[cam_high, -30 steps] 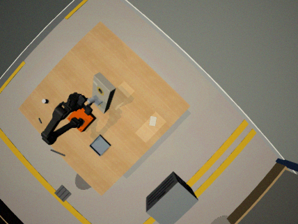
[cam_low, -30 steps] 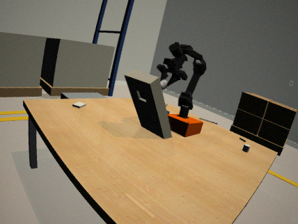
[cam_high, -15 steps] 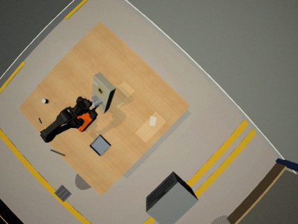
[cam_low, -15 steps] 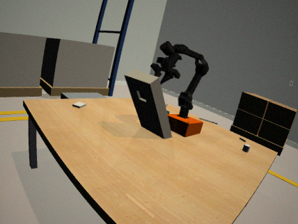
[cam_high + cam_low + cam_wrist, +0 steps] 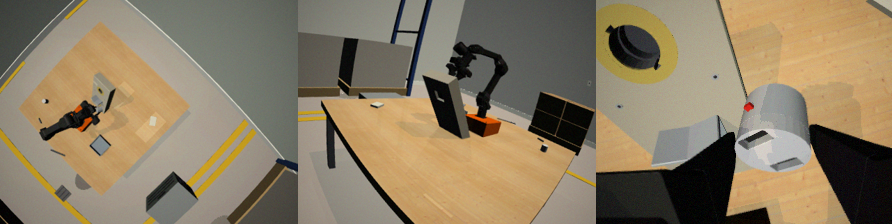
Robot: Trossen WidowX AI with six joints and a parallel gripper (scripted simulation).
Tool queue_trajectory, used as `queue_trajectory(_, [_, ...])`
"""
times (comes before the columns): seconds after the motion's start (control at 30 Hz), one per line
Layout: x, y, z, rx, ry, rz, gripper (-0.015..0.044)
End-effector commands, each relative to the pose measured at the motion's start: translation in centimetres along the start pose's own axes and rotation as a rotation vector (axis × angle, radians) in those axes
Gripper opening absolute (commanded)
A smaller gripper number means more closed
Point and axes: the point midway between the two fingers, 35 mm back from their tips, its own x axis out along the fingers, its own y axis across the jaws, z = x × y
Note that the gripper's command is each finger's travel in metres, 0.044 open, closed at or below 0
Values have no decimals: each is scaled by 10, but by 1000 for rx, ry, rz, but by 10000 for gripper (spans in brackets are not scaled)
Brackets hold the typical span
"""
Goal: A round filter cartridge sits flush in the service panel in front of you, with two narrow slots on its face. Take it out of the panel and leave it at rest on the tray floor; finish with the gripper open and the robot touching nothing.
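Your gripper (image 5: pixel 773 150) is clamped on the cartridge (image 5: pixel 775 125), out of the panel (image 5: pixel 671 85). Below lies the wooden bench (image 5: pixel 69 69); grey walls surround it.

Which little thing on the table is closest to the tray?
The thin dark bar, lying at the table's edge; the white block and the small cylinder sit farther off.

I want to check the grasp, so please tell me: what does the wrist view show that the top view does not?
Only the wrist view shows the filter cartridge clamped in the claw, its two slots, a red mark, and the panel's empty yellow-ringed socket. Only the top view shows the tray on the table, apart from the arm, and the floor around. Both show the service panel and the wooden table.
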Motion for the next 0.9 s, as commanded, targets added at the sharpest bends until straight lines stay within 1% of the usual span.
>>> queue_trajectory(0.0, [-4, -22, -4, 101, -9, -63, 0])
queue_trajectory(0.43, [-14, -84, -27, 404, -8, -239, 0])
queue_trajectory(0.87, [-33, -138, -62, 704, -15, -420, 0])
